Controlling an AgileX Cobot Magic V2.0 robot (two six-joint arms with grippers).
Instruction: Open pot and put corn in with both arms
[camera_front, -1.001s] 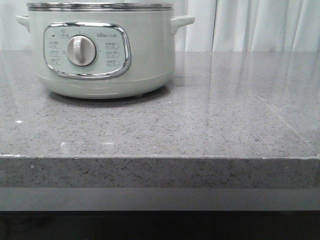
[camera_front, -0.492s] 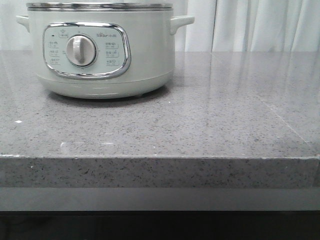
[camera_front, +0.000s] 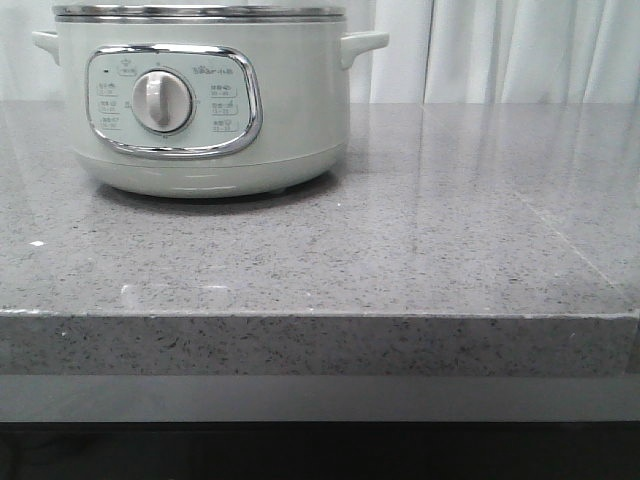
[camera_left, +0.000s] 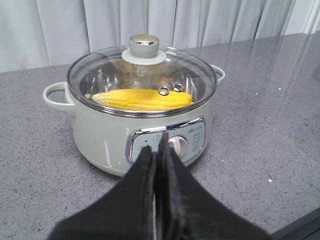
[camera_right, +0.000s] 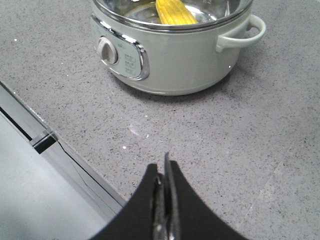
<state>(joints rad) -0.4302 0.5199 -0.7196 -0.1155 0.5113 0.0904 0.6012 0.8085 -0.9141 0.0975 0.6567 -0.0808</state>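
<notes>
Pot (camera_front: 205, 100): pale green-white cooker, seated on the grey speckled counter (camera_front: 400, 250), toward its left rear in the front view; control panel and dial (camera_front: 162, 100) turned to the front edge. A glass lid (camera_left: 142, 75) with a round knob (camera_left: 144, 46) is seen in place on the steel rim.

Corn (camera_left: 142, 99): one yellow cob, laid inside the pot beneath the lid, visible through the glass.

Left gripper (camera_left: 156, 155): fingers pressed together, nothing held; positioned in front of the pot's panel, apart from it.

Right gripper (camera_right: 165, 172): fingers closed, nothing held; held over bare counter near its front edge, well apart from the pot.

White curtain (camera_front: 500, 50): hung behind the counter.
</notes>
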